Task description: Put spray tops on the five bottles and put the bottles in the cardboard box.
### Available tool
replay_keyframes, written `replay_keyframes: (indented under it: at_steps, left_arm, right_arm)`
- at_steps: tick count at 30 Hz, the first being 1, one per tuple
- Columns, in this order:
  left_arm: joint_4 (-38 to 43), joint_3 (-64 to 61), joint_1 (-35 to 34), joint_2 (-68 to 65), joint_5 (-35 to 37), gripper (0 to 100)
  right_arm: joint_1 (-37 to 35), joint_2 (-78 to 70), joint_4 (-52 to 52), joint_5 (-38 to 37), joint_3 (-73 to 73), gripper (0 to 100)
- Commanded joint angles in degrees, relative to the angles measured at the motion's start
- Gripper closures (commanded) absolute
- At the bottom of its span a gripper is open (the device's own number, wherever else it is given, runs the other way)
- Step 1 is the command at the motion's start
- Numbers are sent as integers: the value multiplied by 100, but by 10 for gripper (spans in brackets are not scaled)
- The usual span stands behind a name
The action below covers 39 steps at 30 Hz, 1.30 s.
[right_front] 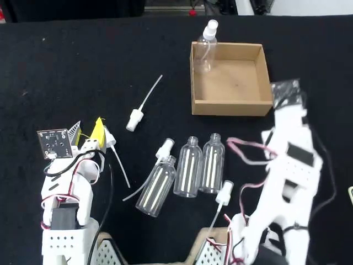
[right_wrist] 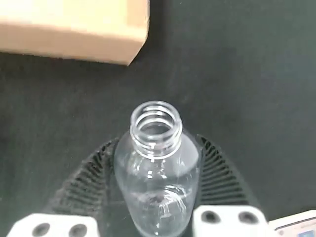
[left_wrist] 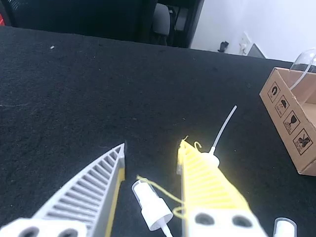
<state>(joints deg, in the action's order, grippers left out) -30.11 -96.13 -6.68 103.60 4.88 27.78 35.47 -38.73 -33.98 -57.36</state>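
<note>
The right gripper (right_wrist: 157, 140) clasps an uncapped bottle (right_wrist: 157, 173) mid-body, just beside the cardboard box (right_wrist: 74, 29). Light, thin-walled and slick, it probably dents under a hard squeeze. Well apart from the box, the left gripper (left_wrist: 152, 144) hangs part open and empty near a spray top (left_wrist: 148, 202).

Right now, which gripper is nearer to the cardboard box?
Right. The right gripper is just beside a corner of the cardboard box; the left gripper is far off, by a spray top.
</note>
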Motion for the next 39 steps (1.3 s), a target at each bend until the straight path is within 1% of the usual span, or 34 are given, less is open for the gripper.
replay_keyframes:
  at_steps: [1, 4, 10, 14, 17, 20, 26, 34, 39]
  left_arm:
    - [97, -127, -22, 0, -35, 827]
    - [97, -127, -22, 0, -35, 827]
    - [97, -127, -22, 0, -35, 827]
    - [97, -127, -13, 0, -35, 827]
    - [97, -127, -13, 0, -35, 827]
    - [97, -127, -13, 0, -44, 827]
    - [97, -127, -13, 0, -44, 827]
    - [97, -127, -13, 0, -44, 827]
    - [97, -127, -13, 0, -44, 827]
  right_arm:
    - [123, 400, 668, 176, -497, 875]
    - [343, 400, 1011, 756, -620, 875]
    - [774, 426, 1222, 1952, -637, 875]
    - [774, 391, 1829, 2505, -655, 875]
    - [624, 418, 2646, 2796, -927, 875]
    - [484, 391, 3341, 2813, -1288, 875]
    - [484, 418, 3789, 2804, -1824, 874]
    - [484, 391, 3736, 2813, -1938, 869]
    - [448, 426, 3429, 2804, -1895, 776]
